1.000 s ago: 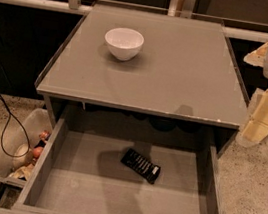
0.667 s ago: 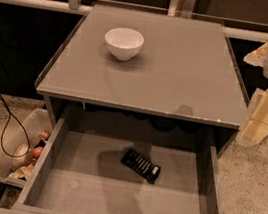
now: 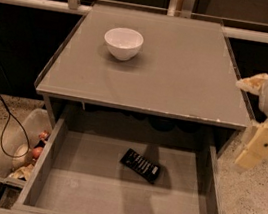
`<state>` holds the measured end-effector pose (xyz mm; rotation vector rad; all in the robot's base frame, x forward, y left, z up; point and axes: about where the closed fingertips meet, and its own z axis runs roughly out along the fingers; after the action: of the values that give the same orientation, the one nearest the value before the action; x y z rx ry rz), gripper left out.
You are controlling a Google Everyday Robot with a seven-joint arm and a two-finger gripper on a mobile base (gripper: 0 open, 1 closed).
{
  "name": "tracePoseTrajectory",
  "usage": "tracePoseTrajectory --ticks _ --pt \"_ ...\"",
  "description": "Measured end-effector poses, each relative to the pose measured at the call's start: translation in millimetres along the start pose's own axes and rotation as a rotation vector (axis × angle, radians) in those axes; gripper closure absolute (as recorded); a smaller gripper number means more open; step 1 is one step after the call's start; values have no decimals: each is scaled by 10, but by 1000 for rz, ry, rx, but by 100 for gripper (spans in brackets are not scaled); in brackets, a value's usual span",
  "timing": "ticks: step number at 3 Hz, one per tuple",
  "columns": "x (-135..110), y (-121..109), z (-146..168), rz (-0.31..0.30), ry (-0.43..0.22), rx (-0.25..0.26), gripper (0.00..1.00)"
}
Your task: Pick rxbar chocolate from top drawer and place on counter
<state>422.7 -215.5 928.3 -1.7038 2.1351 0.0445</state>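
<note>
Down on the floor past the left edge of the desk (image 3: 50, 97): a clear bin (image 3: 14, 158) with small round things inside, and a black cable (image 3: 4, 131) beside it. Not part of the job. Next, up on the counter (image 3: 178, 80), near the back left corner: a white bowl (image 3: 123, 42), standing upright and alone. Below the front edge, pulled out and open: the top drawer (image 3: 80, 191), with a bare grey floor. Inside, a little right of the middle and closer to the back wall than the front: the rxbar chocolate (image 3: 140, 164). Lies flat, white letters up, touching no wall. Runs mostly left to right the long way, with the left end turned a bit toward the back and the right end a bit toward the front right corner. Past the right edge of the desk, beside the front right corner and out over the floor: the gripper (image 3: 262, 143). Well apart from the bar and not holding it. Fully open. Looks much the same as one second ago, with no change in the bar, the bowl or the drawer, but the gripper is a bit lower. Means, most likely, the reach has just begun. Left to do: go left and down into the drawer, pinch across the bar's short way, lift, then set down on the counter.
</note>
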Motion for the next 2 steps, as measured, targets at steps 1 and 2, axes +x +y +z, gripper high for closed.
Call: tracePoseTrajectory --ticks 1,2 --pt "204 320 432 31 -151 -1 0" --pt "260 495 897 118 -281 7 0"
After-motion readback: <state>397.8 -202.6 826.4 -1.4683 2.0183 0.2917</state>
